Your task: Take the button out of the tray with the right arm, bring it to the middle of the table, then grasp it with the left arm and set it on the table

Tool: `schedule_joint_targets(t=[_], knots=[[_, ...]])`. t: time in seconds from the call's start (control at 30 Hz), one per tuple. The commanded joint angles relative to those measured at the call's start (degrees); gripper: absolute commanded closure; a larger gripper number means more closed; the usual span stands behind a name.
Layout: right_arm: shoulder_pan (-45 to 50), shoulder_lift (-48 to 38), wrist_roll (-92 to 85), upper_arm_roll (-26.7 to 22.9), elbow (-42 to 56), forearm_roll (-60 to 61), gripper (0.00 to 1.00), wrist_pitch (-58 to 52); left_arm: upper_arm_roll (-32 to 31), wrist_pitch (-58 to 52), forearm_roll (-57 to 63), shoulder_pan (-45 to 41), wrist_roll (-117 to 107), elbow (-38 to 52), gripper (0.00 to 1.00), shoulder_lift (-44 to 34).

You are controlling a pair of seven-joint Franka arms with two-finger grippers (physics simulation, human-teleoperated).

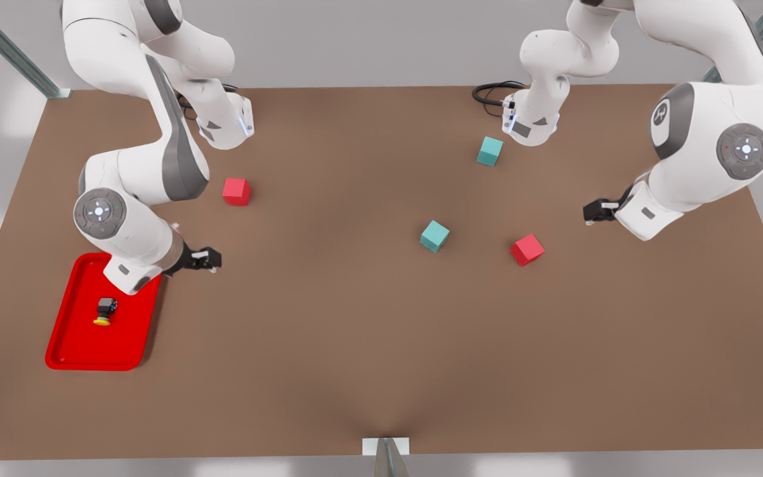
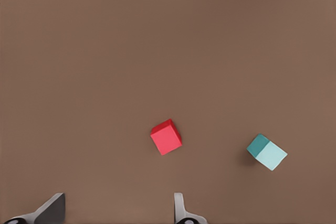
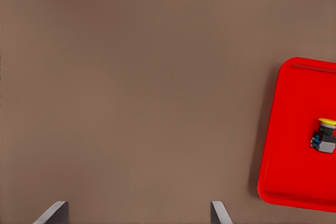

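Observation:
The button (image 1: 104, 311), yellow cap on a dark body, lies on its side inside the red tray (image 1: 73, 338) at the front view's left. My right gripper (image 1: 212, 260) hovers open over bare table just past the tray's far right corner, apart from the button. In the right wrist view its fingers (image 3: 55, 212) are spread wide, with the tray (image 3: 286, 145) and button (image 3: 325, 138) off to one side. My left gripper (image 1: 592, 212) waits open at the front view's right, empty; the left wrist view shows its fingertips (image 2: 52, 208) wide apart.
Several cubes lie on the brown table (image 1: 328, 344): a red one (image 1: 236, 191) near the right arm, a teal one (image 1: 489, 151) at the back, a teal one (image 1: 434, 236) and a red one (image 1: 527, 250) near the left gripper.

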Motion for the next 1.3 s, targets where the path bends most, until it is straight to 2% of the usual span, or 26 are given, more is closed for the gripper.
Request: schedule_joint_targets(t=[0.0,0.03,0.13,0.23,0.3,0.33,0.4,0.47,0.57,0.83,0.97,1.07,1.27], knots=[[-0.4,-0.1,1.7,0.0,0.5,0.2,0.00,2.7,0.0,2.9,0.3,0.0,0.7,0.0,0.00,0.1],[-0.4,1.3,1.6,0.0,2.5,0.9,0.00,-2.7,0.0,2.8,0.3,0.0,0.7,0.0,0.00,0.1],[-8.6,6.0,1.7,-0.4,2.8,16.6,0.00,-5.2,0.0,2.9,0.3,-0.4,0.7,0.0,0.00,0.2],[-12.9,11.0,-11.8,-0.4,2.6,16.1,0.00,-4.4,0.0,2.8,0.3,-0.7,0.8,0.0,0.00,0.3],[-14.5,11.4,-14.2,-0.5,2.3,6.5,0.00,-3.3,0.0,2.8,0.3,-0.8,0.7,0.0,0.00,0.4],[-14.4,11.6,-14.6,-0.4,2.1,-0.2,0.00,-1.6,0.0,2.8,0.3,-0.8,0.7,0.0,0.00,0.4],[-17.6,12.1,-18.9,-0.5,-0.1,-1.7,0.00,0.7,0.0,2.8,0.3,-0.9,0.7,0.0,0.00,0.4],[-19.9,12.7,-21.0,-0.3,-2.2,-9.9,0.00,7.0,0.0,2.7,0.3,-1.2,0.7,0.0,0.00,0.5],[-24.5,15.3,-26.9,-0.3,-8.0,-12.6,0.00,29.5,0.0,2.7,0.3,-1.2,0.7,0.0,0.00,0.8],[-30.8,20.9,-32.3,-0.3,-9.4,-15.3,0.00,39.3,0.0,2.4,0.3,-1.3,0.7,0.0,0.00,0.9],[-34.0,20.2,-32.2,-0.3,-17.5,-16.2,0.00,46.8,0.0,2.4,0.3,-1.4,0.7,0.0,0.00,1.4],[-35.0,20.2,-31.9,-0.3,-20.5,-16.6,0.00,48.5,0.0,2.4,0.3,-1.4,0.7,0.0,0.00,1.6],[-36.4,20.7,-31.7,-0.3,-20.6,-19.2,0.00,51.5,-0.1,2.4,0.3,-1.4,0.7,0.0,0.00,1.6]])
